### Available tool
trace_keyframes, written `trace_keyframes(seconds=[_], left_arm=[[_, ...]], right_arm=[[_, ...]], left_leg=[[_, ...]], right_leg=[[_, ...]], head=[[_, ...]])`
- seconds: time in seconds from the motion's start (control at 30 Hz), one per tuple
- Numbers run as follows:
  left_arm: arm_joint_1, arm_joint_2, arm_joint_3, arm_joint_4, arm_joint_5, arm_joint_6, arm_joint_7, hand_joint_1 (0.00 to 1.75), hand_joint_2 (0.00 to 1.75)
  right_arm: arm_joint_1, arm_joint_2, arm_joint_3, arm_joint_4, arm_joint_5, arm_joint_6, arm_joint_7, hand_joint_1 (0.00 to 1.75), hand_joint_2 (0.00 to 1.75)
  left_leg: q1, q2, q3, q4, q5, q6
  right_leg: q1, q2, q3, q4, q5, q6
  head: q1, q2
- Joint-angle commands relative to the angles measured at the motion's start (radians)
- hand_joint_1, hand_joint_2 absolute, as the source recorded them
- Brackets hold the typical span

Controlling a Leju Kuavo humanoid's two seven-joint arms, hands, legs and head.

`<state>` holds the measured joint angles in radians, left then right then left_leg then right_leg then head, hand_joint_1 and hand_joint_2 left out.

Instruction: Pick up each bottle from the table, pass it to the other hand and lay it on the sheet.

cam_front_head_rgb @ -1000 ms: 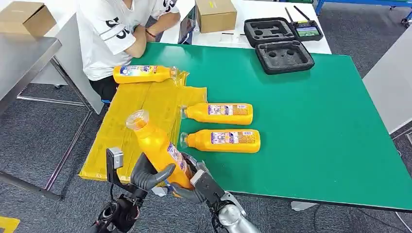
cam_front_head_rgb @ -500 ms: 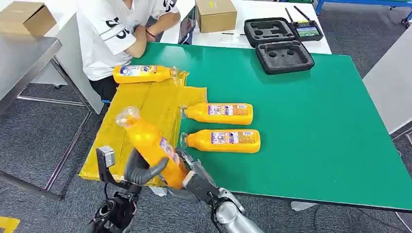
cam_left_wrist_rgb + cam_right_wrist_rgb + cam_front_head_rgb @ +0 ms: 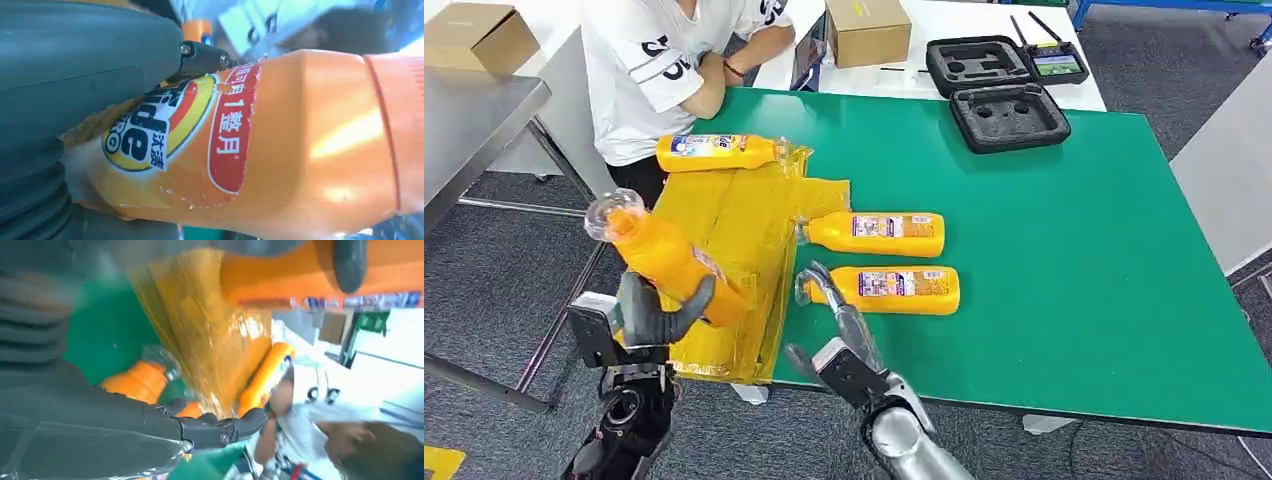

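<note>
the left hand [image 3: 656,312] sits in the lower left of the head view with its fingers wrapped around the lower body of an orange bottle [image 3: 664,258]. the bottle is tilted, its clear cap pointing to the upper left, and it is held over the left edge of the yellow sheet [image 3: 734,215]. in the left wrist view the same bottle [image 3: 280,145] fills the frame, its label facing the camera and the grey thumb pressed against it.

the right hand [image 3: 836,335] is at lower centre, holding nothing, its fingers spread and reaching up toward the cap end of the nearest lying bottle [image 3: 882,290]; whether a fingertip touches it i cannot tell.

that bottle lies on its side on the green table [image 3: 1074,260], just right of the sheet. a second lying bottle [image 3: 874,234] is just above it, parallel, with its cap at the sheet's edge. a third bottle [image 3: 719,152] lies on the sheet at upper left, beside a seated person [image 3: 664,60].

at upper right an open black foam case [image 3: 1002,90] stands on the table, its moulded hollows showing dark, with a controller [image 3: 1056,64] beside it to the upper right. a closed cardboard box [image 3: 868,30] stands at top centre.
</note>
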<state>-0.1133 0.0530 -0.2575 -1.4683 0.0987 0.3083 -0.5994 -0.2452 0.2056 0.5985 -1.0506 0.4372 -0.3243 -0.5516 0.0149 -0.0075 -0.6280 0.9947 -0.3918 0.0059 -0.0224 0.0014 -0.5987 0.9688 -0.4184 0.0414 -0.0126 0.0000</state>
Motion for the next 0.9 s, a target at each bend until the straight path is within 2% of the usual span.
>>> trace_keyframes(seconds=[0.03,0.1,0.17,0.2,0.3,0.37,0.47,0.53,0.73,0.77,0.8,0.83,0.9], left_arm=[[-0.129,0.104,-0.024,0.144,-0.357,0.162,0.054,1.75,1.75],[-0.155,0.143,-0.044,0.212,-0.547,0.178,0.108,1.75,1.75],[-0.166,0.134,-0.021,0.235,-0.551,0.168,0.103,1.75,1.75],[-0.205,0.157,-0.059,0.29,-0.669,0.174,0.139,1.75,1.75],[-0.308,0.172,-0.118,0.418,-0.807,0.134,0.208,1.75,1.75],[-0.323,0.17,-0.116,0.438,-0.806,0.129,0.205,1.75,1.75],[-0.327,0.167,-0.112,0.444,-0.805,0.132,0.206,1.75,1.75],[-0.36,0.177,-0.156,0.501,-0.89,0.079,0.259,1.75,1.75],[-0.388,0.177,-0.177,0.56,-0.934,0.035,0.284,1.75,1.75],[-0.46,0.216,-0.208,0.652,-0.984,-0.081,0.301,1.75,1.75],[-0.477,0.221,-0.216,0.664,-0.995,-0.107,0.31,1.75,1.75],[-0.484,0.222,-0.213,0.667,-0.993,-0.116,0.313,1.75,1.75],[-0.503,0.228,-0.23,0.686,-1.005,-0.189,0.329,1.75,1.75]], right_arm=[[0.033,-0.047,0.035,-0.215,-0.139,-0.046,-0.138,0.0,0.0],[0.039,-0.058,0.063,-0.288,-0.23,-0.048,-0.147,0.0,0.0],[0.033,-0.066,0.083,-0.31,-0.248,-0.065,-0.147,0.0,0.0],[0.027,-0.078,0.11,-0.345,-0.281,-0.091,-0.147,0.0,0.0],[0.021,-0.08,0.136,-0.374,-0.327,-0.086,-0.147,0.0,0.0],[0.02,-0.079,0.138,-0.373,-0.327,-0.089,-0.147,0.0,0.0],[0.019,-0.078,0.139,-0.375,-0.332,-0.085,-0.147,0.0,0.0],[0.011,-0.072,0.144,-0.377,-0.346,-0.07,-0.147,0.0,0.0],[0.005,-0.062,0.139,-0.37,-0.366,-0.052,-0.147,0.0,0.0],[-0.004,-0.04,0.11,-0.332,-0.406,-0.01,-0.147,0.0,0.0],[-0.004,-0.036,0.107,-0.326,-0.408,-0.002,-0.147,0.0,0.0],[-0.005,-0.033,0.107,-0.322,-0.406,-0.003,-0.147,0.0,1.75],[-0.009,-0.028,0.104,-0.312,-0.41,0.004,-0.147,0.0,1.75]], left_leg=[[0.001,-0.001,0.004,0.001,-0.002,0.0],[0.0,-0.001,0.002,0.0,-0.001,0.0],[0.002,-0.001,0.007,0.001,-0.004,0.0],[0.0,0.0,0.002,0.0,-0.001,0.0],[0.001,-0.001,0.001,0.0,0.0,0.0],[0.001,-0.003,0.002,0.0,0.0,0.0],[0.001,0.001,0.003,0.0,0.0,0.0],[0.001,0.002,0.005,0.0,-0.002,0.0],[0.002,0.001,0.008,0.001,-0.003,0.0],[0.001,0.0,0.005,0.0,-0.001,0.0],[0.001,0.003,0.003,0.0,0.0,0.0],[0.001,0.003,0.003,0.0,-0.001,0.0],[0.001,0.002,0.002,0.001,0.0,0.0]], right_leg=[[0.002,-0.002,0.005,0.0,-0.002,-0.002],[0.001,-0.002,0.002,0.0,-0.001,-0.002],[0.002,-0.002,0.008,0.0,-0.004,-0.003],[0.001,-0.001,0.003,0.0,-0.001,-0.001],[0.001,-0.002,0.001,0.0,-0.001,-0.001],[0.001,-0.005,0.003,0.0,-0.002,-0.002],[0.001,0.0,0.003,0.0,-0.001,-0.002],[0.002,0.002,0.004,0.0,-0.001,-0.002],[0.003,0.0,0.008,0.0,-0.004,-0.004],[0.001,0.0,0.004,0.0,-0.002,-0.003],[0.001,0.003,0.002,0.0,0.0,-0.002],[0.002,0.003,0.003,0.0,0.0,-0.002],[0.002,0.002,0.001,0.001,0.0,-0.002]], head=[[0.0,0.0],[0.0,0.0],[0.0,0.0],[0.0,0.0],[0.0,0.0],[0.0,0.0],[0.0,0.0],[0.0,0.0],[0.0,0.0],[0.0,0.0],[0.0,0.0],[0.0,0.0],[0.0,0.0]])
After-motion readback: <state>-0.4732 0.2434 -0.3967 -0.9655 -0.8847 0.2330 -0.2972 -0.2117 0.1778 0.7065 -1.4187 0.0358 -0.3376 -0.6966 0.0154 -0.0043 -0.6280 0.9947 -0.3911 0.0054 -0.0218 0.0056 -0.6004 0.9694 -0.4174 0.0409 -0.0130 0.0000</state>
